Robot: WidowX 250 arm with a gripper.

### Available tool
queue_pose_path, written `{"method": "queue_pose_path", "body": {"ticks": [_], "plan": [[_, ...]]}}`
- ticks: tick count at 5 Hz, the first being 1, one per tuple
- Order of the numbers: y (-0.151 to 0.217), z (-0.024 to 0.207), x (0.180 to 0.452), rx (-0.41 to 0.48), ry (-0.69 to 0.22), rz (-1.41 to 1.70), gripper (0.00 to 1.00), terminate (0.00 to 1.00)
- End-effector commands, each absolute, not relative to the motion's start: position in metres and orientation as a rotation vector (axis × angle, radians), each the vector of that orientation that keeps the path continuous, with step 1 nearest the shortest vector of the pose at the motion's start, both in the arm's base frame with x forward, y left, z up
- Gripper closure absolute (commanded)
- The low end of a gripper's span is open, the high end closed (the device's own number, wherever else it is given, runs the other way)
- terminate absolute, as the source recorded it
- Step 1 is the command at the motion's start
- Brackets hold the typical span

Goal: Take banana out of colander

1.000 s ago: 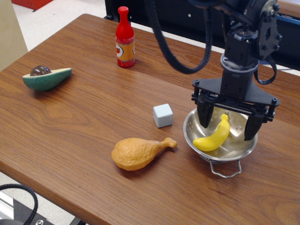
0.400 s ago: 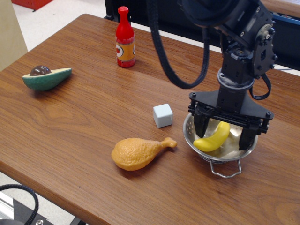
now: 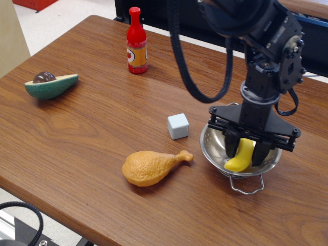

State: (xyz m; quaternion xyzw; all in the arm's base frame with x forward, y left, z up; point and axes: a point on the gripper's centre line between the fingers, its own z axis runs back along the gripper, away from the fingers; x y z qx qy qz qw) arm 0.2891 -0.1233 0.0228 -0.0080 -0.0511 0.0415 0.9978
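Gripper pinched the banana inside the colander.
The colander sat well away from the table's front edge, bare wood to its right; the arm reached straight down, both fingers closed against the banana.

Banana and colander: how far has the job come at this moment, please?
Done: the claw is down inside the colander, its fingers close on either side of the banana. In hand: the grasp itself looks closed on the banana, though contact is hard to confirm. Left: the banana is not out yet; it still sits within the rim, so lifting it and setting it on the table remain.
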Motion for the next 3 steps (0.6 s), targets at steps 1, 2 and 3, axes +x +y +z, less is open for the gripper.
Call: {"method": "queue_pose_path", "body": {"ticks": [1,2,3], "plan": [[-0.120,0.050,0.291,-0.041,-0.166,0.077,1.00,0.00],[-0.115,0.078,0.293,-0.104,-0.214,0.107,1.00,0.00],[-0.104,0.113,0.301,-0.173,-0.259,0.141,1.00,0.00]]}}
